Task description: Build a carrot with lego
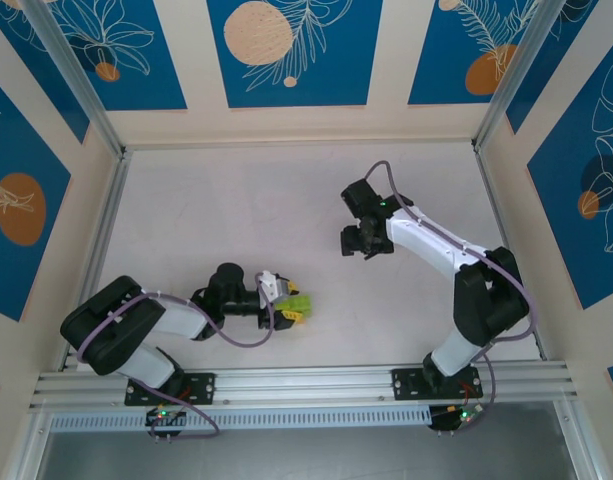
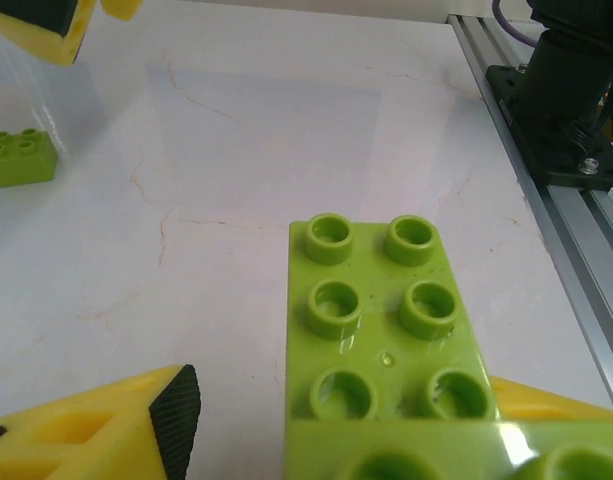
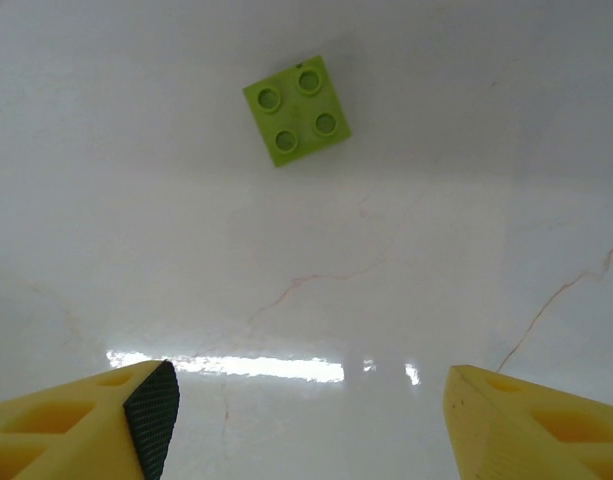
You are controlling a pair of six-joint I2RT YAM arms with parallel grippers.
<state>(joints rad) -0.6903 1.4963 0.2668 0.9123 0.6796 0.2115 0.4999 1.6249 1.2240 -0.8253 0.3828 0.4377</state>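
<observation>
At front left | left gripper part-spread around lime brick | right gripper spread, empty

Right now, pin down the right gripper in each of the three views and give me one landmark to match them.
Top external: the right gripper, right of centre, pointing down.
Left wrist: its yellow fingers hang in at the top-left corner.
Right wrist: its fingers sit in the bottom corners, standing open.
Landmark: the small lime-green brick, lying below the gripper in both wrist views.
</observation>
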